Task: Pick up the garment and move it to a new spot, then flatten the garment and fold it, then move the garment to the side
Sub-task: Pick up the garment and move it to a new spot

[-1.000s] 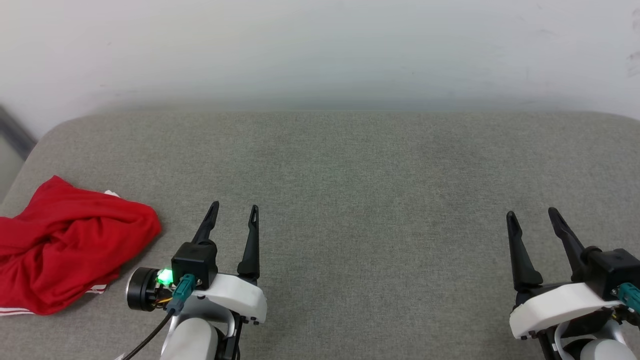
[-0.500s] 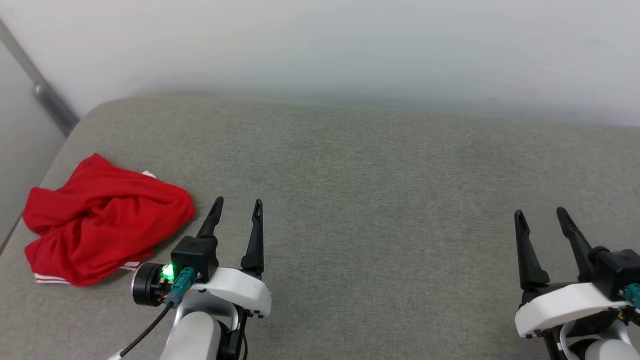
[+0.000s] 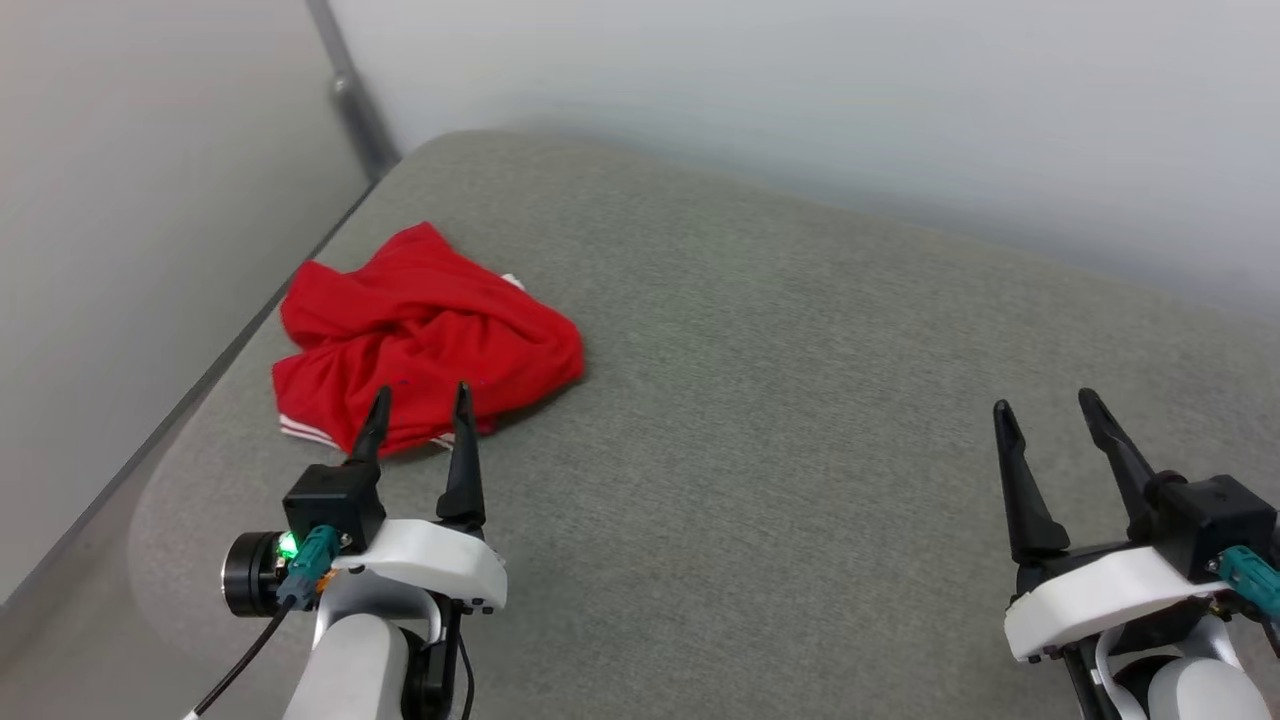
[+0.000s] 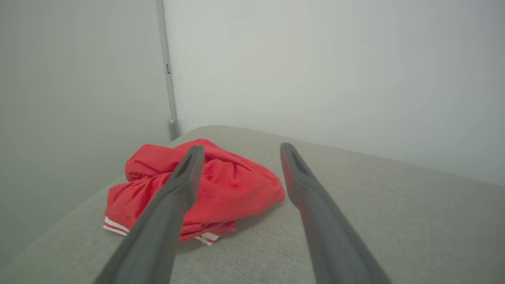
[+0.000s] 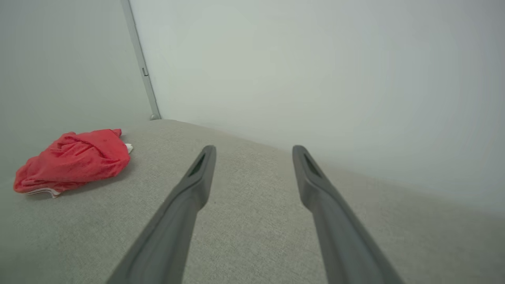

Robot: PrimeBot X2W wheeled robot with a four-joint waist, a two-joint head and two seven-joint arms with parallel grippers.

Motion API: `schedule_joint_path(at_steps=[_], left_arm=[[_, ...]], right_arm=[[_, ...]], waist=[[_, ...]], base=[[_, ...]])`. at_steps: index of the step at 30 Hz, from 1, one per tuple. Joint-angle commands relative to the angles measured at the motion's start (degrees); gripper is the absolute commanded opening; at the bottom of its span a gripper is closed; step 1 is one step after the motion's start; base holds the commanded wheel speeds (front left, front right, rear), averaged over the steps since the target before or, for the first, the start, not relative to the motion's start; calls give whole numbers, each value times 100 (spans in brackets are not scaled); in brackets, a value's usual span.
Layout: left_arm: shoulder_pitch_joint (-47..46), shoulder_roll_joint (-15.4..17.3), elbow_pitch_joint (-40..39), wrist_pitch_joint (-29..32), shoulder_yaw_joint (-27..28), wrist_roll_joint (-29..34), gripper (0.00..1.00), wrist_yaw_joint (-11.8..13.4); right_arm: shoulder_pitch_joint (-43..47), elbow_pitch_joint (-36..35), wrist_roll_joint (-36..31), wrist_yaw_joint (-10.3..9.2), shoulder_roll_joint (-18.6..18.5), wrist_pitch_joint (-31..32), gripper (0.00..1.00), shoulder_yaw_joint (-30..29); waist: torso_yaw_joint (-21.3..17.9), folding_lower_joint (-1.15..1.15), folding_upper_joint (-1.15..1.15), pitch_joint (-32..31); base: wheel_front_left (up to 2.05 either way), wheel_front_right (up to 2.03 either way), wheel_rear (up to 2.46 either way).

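around: garment (image 3: 430, 325) crumpled at table (image 3: 760, 380) corner
left claw (image 3: 421, 390): apart, near garment's edge
right claw (image 3: 1043, 400): apart, well clear

Garment (image 3: 425, 335) — soft, matt red cloth, creased; cushion (image 3: 800, 400) — grey woven fabric, rough-grained; wall (image 3: 800, 90) smooth, matt.

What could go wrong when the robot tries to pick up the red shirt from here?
1. The shirt lies crumpled in a heap, so the open left gripper may pinch only a loose fold or several layers.
2. It sits near the edge of the grey cushion; a push could slide it off.
3. The open right gripper is far away and cannot help quickly.
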Motion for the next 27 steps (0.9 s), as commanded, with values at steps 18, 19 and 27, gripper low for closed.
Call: schedule_joint_path(at_steps=[18, 19, 27], left_arm=[[-358, 19, 29, -15, 531, -128, 100, -114], [-511, 66, 89, -15, 560, -123, 100, -155], [-2253, 686, 818, 512, 704, -228, 100, -465]], right_arm=[[-346, -252, 37, -3, -274, 281, 100, 394], [-397, -287, 54, -2, -273, 298, 100, 422], [-910, -413, 88, -2, -454, 345, 100, 647]], waist=[[483, 0, 0, 438], [409, 0, 0, 523], [-423, 0, 0, 1396]], base=[[0, 0, 0], [0, 0, 0], [0, 0, 0]])
